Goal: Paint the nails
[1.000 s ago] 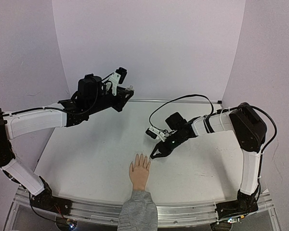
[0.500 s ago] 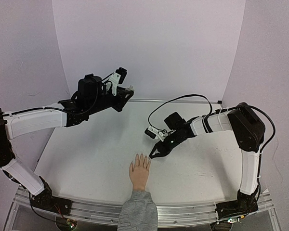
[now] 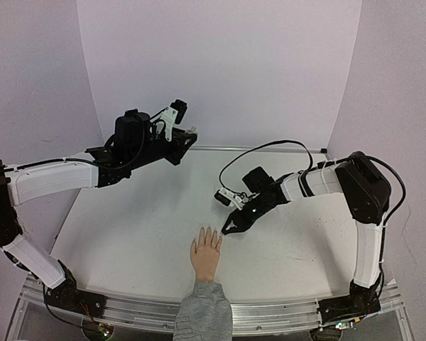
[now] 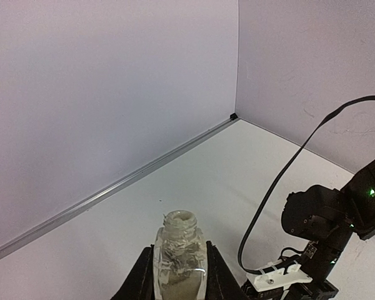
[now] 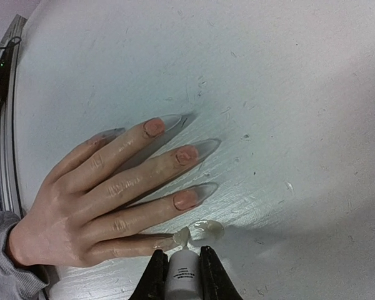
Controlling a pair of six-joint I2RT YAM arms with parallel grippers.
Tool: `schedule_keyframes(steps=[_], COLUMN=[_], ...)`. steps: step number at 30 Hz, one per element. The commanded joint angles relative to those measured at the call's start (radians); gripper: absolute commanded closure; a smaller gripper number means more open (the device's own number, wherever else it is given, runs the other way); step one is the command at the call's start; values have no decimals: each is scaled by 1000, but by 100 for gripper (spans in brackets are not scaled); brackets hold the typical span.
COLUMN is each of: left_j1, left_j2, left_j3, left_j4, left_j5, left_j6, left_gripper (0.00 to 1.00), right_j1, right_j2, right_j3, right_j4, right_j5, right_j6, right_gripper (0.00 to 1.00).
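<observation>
A small flesh-coloured hand [image 3: 206, 252] with a grey sleeve cuff [image 3: 202, 309] lies palm down at the table's near edge. In the right wrist view its long nails [image 5: 187, 200] point right, pinkish at the base. My right gripper [image 3: 228, 229] is shut on a white brush cap [image 5: 184, 278]. The brush tip [image 5: 182, 236] touches the tip of the finger nearest the gripper. A wet blob of polish [image 5: 207, 230] lies on the table beside it. My left gripper [image 3: 187, 136] is raised at the back left, shut on a clear open bottle [image 4: 180, 256] held upright.
The white table [image 3: 142, 234] is walled by pale panels at the back and sides. A black cable [image 3: 270, 145] loops over the right arm. The left wrist view shows the right arm's wrist [image 4: 325, 219] below it. A metal rail [image 3: 284, 312] runs along the near edge.
The right gripper has crept slightly left toward the fingertips. The left arm and the hand have not moved.
</observation>
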Motion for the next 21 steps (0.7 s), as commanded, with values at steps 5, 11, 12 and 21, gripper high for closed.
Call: schedule_keyframes(steps=[5, 11, 12, 21], left_j1=[5, 5, 5, 5], left_j2=[-47, -50, -50, -61], left_j3=[3, 1, 0, -10], left_j4=[64, 64, 64, 64], left_j5=[4, 5, 5, 0], left_j6=[-3, -4, -6, -18], left_gripper=[100, 100, 100, 100], right_j1=[7, 7, 7, -2], right_j2=[-35, -84, -93, -164], right_j3=[-8, -48, -56, -84], right_j4=[-15, 12, 19, 100], right_j5=[-11, 15, 14, 5], right_j6=[-11, -14, -14, 65], right_gripper=[100, 100, 100, 100])
